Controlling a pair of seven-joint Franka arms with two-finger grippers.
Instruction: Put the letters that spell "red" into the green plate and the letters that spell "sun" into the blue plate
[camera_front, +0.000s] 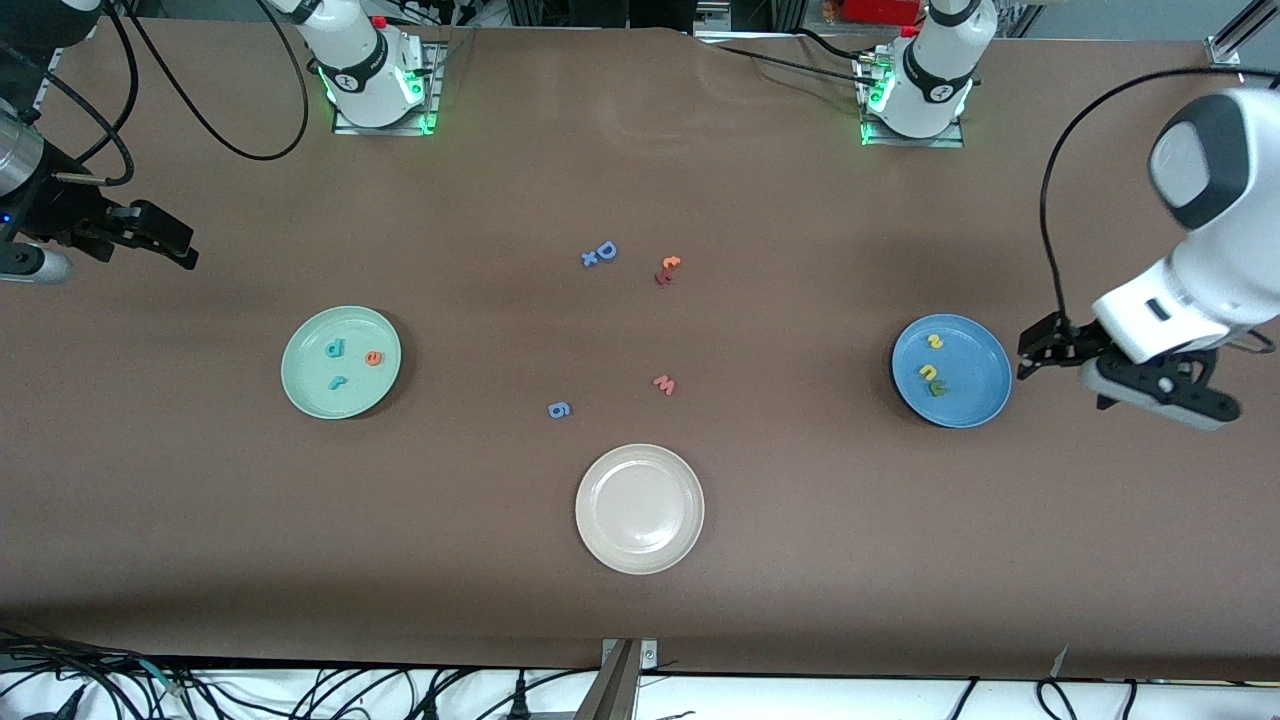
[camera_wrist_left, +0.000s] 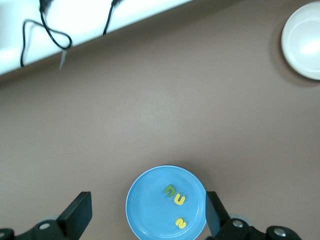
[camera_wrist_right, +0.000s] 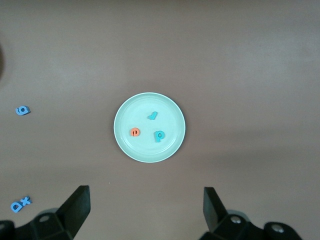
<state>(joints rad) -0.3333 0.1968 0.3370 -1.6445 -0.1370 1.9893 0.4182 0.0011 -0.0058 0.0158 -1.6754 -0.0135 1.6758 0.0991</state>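
the left gripper (camera_wrist_left: 147, 220) hangs just off the rim of the blue plate (camera_front: 975, 395), toward the left arm's end of the worktop (camera_front: 640, 620), jaws spread wide and gripping nothing. from its wrist camera the plate sits right between the two spread jaws, well below them. in that plate lie the yellow s (camera_front: 935, 342), the yellow u (camera_front: 928, 372) and the dark green n (camera_front: 939, 387), the u and n touching, the s a little apart. that looks like "sun" delivered.

over at the right arm's end, the right gripper (camera_wrist_right: 145, 215) waits in the air, jaws released and empty too. the green plate (camera_front: 300, 385) shows centred ahead of its jaws, holding the teal d (camera_front: 335, 348), the teal r (camera_front: 337, 382) and the orange e (camera_front: 373, 357), each apart from the others. "red" is home as well.

left out on the worktop, away from both sets of jaws: a blue capital d with a small x (camera_front: 599, 254), a little red-orange pair (camera_front: 667, 269), a pink w (camera_front: 665, 384), a blue g (camera_front: 559, 409) and a beige plate (camera_front: 640, 555) with nothing in it. none belong to either word, so they sit rightly untouched. by my read, both words are sorted and both arms stand clear.
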